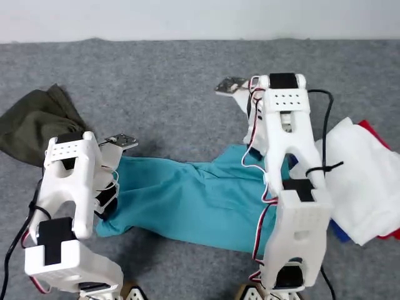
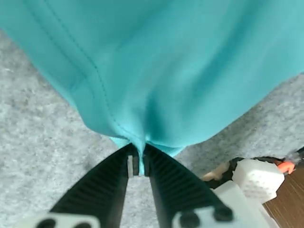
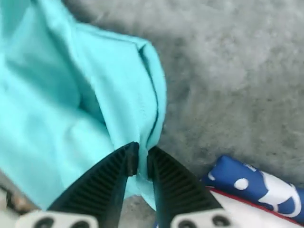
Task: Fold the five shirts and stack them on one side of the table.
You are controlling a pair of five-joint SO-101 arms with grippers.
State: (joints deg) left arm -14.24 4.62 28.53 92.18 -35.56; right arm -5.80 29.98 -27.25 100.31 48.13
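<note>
A teal shirt [image 1: 194, 203] lies stretched across the middle of the grey table between the two arms. My left gripper [image 2: 138, 166] is shut on a pinch of the teal shirt's [image 2: 156, 66] edge, at the shirt's left end in the high view. My right gripper [image 3: 141, 164] is shut on a fold of the teal shirt [image 3: 57, 109] at its right end. In the high view both pinches are hidden under the arms' white bodies.
An olive green shirt [image 1: 34, 122] lies crumpled at the far left. At the right edge sits a pile with a white shirt [image 1: 359, 178] on top and red and blue cloth under it; the blue dotted cloth [image 3: 247, 183] lies close to my right gripper.
</note>
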